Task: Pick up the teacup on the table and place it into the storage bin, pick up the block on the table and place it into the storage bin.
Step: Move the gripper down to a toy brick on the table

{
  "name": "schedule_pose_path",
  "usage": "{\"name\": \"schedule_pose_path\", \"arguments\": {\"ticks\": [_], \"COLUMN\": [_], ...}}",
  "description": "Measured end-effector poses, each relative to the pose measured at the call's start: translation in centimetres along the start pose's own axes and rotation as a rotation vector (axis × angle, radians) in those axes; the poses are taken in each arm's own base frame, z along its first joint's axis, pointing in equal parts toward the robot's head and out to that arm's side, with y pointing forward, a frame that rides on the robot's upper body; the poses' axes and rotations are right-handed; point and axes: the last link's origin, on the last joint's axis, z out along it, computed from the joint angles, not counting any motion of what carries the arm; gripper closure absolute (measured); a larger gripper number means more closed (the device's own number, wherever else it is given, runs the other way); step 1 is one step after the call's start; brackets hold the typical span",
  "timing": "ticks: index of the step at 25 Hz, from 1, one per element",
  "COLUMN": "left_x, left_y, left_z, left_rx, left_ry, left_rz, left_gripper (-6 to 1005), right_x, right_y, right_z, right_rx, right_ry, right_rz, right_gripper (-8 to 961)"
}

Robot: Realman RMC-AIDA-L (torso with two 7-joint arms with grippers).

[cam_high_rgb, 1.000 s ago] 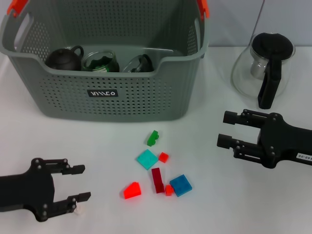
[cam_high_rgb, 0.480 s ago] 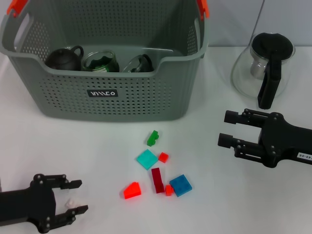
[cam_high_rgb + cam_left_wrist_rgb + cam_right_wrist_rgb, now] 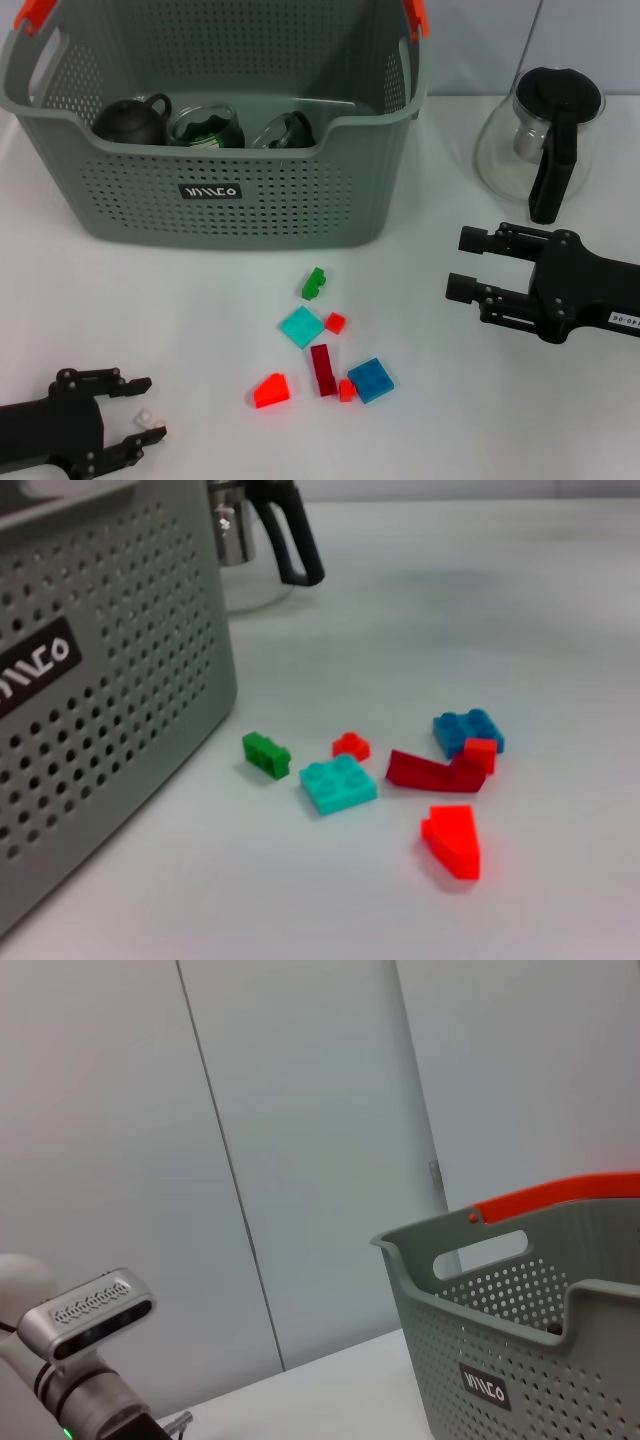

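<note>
Fingers of the left gripper stand spread, a small white piece between their tips, low on the counter well short of the blocks. From them the orange-red wedge block lies nearest. Beyond the cluster, the right gripper hovers released, farther off.

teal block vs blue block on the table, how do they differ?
The teal block is lighter and lies nearer the storage bin, right beside a small red piece. The blue block is darker, lies farther from the bin and touches a small red block. Both are flat, square and studded.
</note>
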Motion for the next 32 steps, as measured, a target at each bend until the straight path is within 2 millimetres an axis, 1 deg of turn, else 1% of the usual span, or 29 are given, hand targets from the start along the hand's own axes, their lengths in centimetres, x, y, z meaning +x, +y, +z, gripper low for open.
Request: {"name": "schedule_pose_path", "arguments": {"ticks": [4, 12, 24, 32], "left_x": [-0.4, -0.3, 0.0, 0.4], "left_y": [-0.1, -0.3, -1.8, -1.5], "left_z": [0.2, 0.5, 1.0, 1.0], "left_rx": [0.016, 0.025, 0.097, 0.072], "left_ry": [-0.016, -0.013, -0.002, 0.022], "left_rz": [-0.009, -0.011, -0.008, -0.005], "left_gripper": [463, 463, 464, 489], "right_x": [0.0, 0.0, 0.1, 0.2], "right_y": [0.0, 0.0, 0.1, 0.1], "right_z": [0.0, 0.0, -0.1, -0.2], "right_rx": [0.0, -0.001, 0.003, 0.004], "right_ry": [0.0, 0.0, 0.0, 0.0], "right_rz": [0.0, 0.0, 0.003, 0.004], "right_gripper": [280, 280, 279, 280]}}
